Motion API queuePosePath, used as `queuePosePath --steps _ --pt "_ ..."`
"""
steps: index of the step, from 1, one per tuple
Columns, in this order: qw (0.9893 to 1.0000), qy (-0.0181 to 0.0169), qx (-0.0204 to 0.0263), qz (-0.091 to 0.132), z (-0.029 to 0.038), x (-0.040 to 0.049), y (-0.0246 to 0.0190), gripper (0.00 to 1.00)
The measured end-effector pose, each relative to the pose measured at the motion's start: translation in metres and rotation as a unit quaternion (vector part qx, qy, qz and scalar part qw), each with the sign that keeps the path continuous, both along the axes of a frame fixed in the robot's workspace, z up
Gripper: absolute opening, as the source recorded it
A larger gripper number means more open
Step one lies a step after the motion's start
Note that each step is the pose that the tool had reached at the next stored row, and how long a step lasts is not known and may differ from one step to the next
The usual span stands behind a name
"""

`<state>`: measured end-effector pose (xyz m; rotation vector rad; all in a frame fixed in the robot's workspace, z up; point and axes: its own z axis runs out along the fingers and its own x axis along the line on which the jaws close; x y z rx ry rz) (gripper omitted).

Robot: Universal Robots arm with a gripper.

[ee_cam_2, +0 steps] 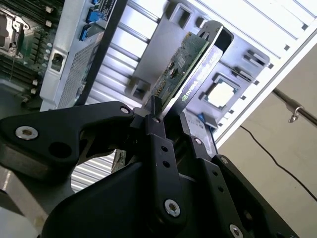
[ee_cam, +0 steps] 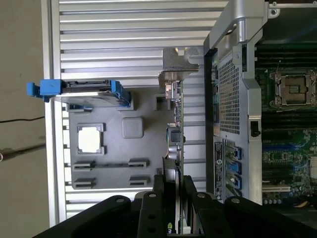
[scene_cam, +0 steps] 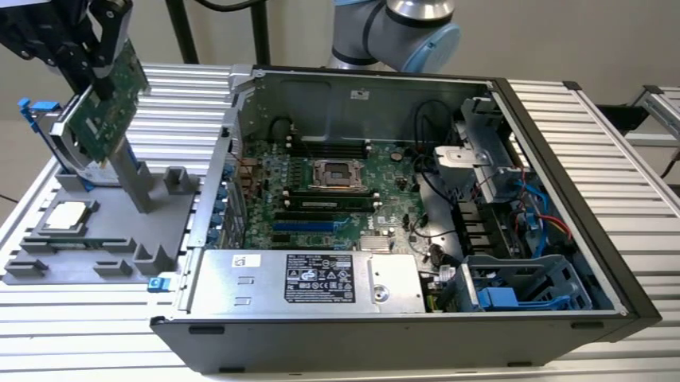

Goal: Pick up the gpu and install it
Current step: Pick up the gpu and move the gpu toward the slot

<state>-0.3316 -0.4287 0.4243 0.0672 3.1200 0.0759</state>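
The gpu (scene_cam: 107,107) is a thin card whose green circuit-board side faces the exterior view. It hangs tilted above the grey parts holder (scene_cam: 101,239) at the exterior view's left. My gripper (scene_cam: 101,70) is shut on its upper edge. In both wrist views the black fingers (ee_cam: 159,191) clamp the card edge-on, with the gpu (ee_cam_2: 184,67) running away from the gripper (ee_cam_2: 166,113). Its silver end bracket (ee_cam: 177,62) is at the far end of the gpu (ee_cam: 174,131) from the gripper (ee_cam: 173,182). The open computer case (scene_cam: 552,199), with its motherboard (scene_cam: 330,199), lies beside the holder.
A small square silver chip (scene_cam: 66,215) sits in the grey holder, and a blue-trimmed silver drive (ee_cam: 81,91) stands at its far end. Grey upright posts (scene_cam: 133,179) rise under the card. The case wall (scene_cam: 218,183) stands between holder and motherboard. The arm's base (scene_cam: 399,28) stands behind the case.
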Motion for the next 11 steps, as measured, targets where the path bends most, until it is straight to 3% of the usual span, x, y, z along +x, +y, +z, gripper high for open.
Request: queuePosePath --steps 11 --pt "1.0000 0.0000 0.0000 0.000 0.0052 0.0000 0.0000 0.00"
